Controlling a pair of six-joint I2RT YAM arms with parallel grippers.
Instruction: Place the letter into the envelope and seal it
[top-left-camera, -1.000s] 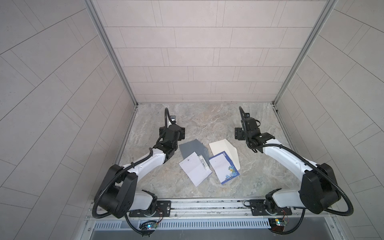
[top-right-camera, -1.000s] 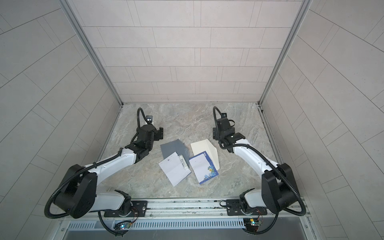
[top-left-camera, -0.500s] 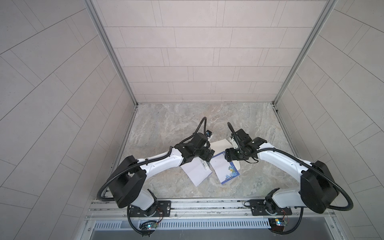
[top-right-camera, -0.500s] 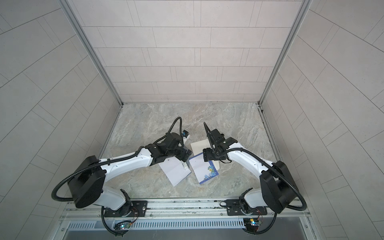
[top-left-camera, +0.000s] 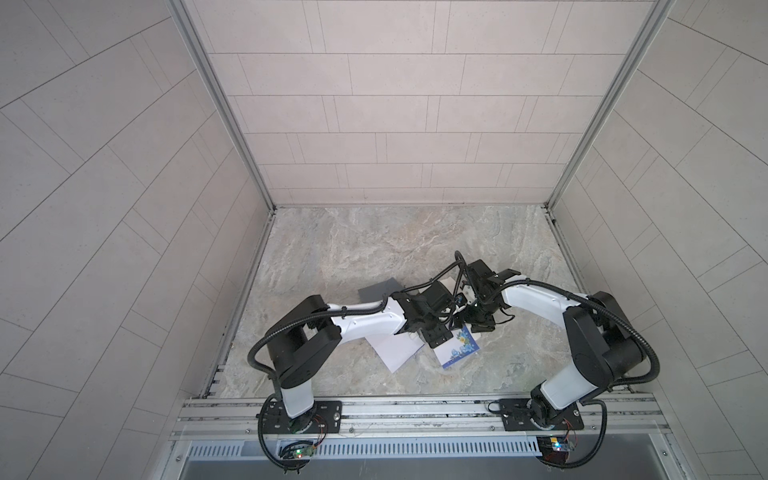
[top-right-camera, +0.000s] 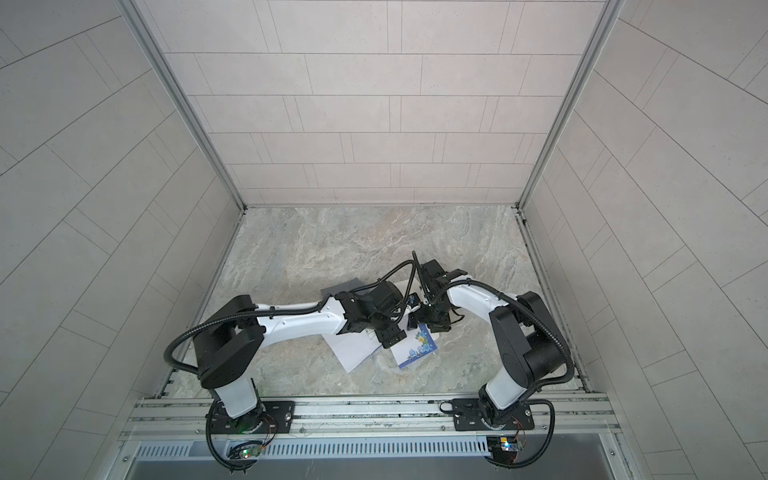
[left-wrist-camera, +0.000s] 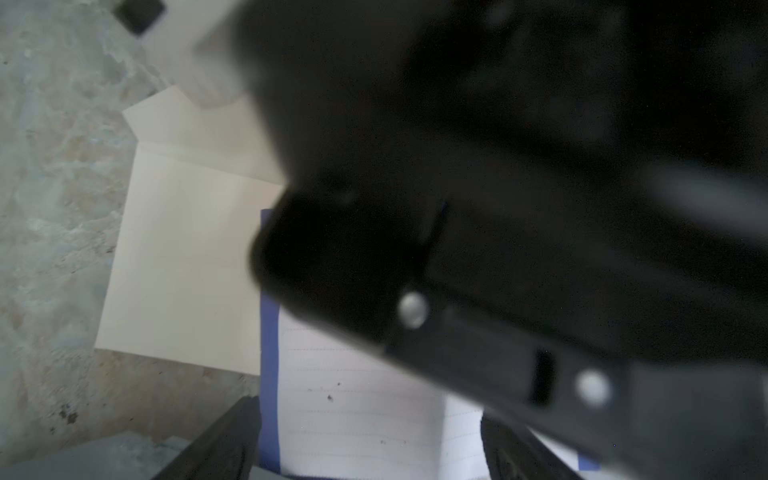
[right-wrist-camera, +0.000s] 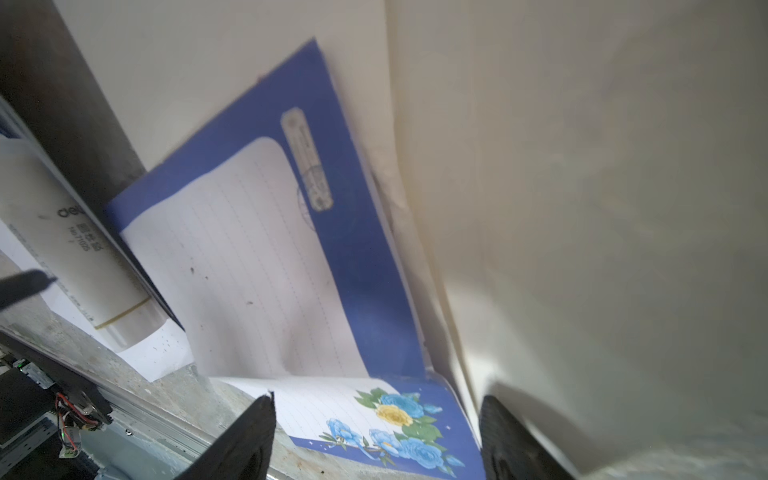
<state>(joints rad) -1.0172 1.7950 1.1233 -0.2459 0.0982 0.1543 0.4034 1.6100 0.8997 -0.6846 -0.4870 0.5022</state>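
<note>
Right now, on your grey veined marble tabletop (top-left-camera: 374, 249), the cream paper envelope (left-wrist-camera: 183, 257) lies flat, with the blue-bordered lined letter with printed flowers (top-left-camera: 457, 353) overlapping its edge, not inside it. Your left gripper (left-wrist-camera: 368, 415) hangs over the letter, jaws spread. Your right gripper (right-wrist-camera: 378, 403) has its jaws spread too, above the letter's flowered end.

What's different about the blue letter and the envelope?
The letter has a blue border, ruled lines and flowers, while the envelope is plain cream. The letter buckles near its flowers, and the envelope has an open flap. The letter lies partly on top of the envelope. Both are paper, lying on the table.
</note>
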